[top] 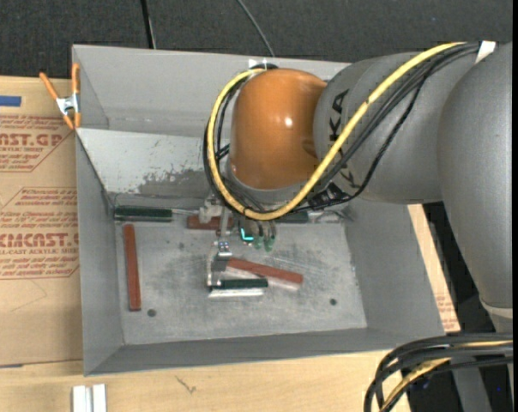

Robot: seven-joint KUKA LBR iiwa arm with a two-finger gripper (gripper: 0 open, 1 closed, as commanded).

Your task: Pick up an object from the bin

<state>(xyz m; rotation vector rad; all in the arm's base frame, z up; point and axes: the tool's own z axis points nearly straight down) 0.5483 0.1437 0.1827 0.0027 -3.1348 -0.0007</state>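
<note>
hanging midway over the bin (100,256), our claw (218,269) (apart or together, we cannot tell) has a reddish-brown stick (268,273) just beside it at three o'clock; we should centre across it before squeezing.

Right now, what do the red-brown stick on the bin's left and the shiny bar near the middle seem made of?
Red-brown stick: probably plastic or painted wood; its colour is even and dull, with no glint. Shiny bar: likely bare metal; it shows bright white highlights along its length, though glossy plastic cannot be ruled out.
</note>
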